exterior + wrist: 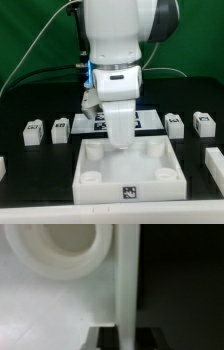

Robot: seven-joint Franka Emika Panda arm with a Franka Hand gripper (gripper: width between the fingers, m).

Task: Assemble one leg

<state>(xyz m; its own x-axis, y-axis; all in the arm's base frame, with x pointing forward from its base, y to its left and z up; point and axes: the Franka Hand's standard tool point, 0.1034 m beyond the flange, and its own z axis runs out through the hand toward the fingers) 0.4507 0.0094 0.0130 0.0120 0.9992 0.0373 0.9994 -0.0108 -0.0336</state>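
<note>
the gripper (120,140) is white, and a blue light (92,70) glows on the arm's base behind it. the square panel (100,188) beneath it is white, with one black-and-white square marker (130,192) on its outer wall. the legs (33,132) off to both sides of the gripper are white, each with a black-and-white marker. the table (30,178) is black, the backdrop (30,30) green. in the wrist view a finger (100,339) shows black.

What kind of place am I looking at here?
Probably a robotics lab test bench: a white robot arm stands over a black table, small white legs carry printed square markers, and a plain green backdrop hangs behind.
</note>
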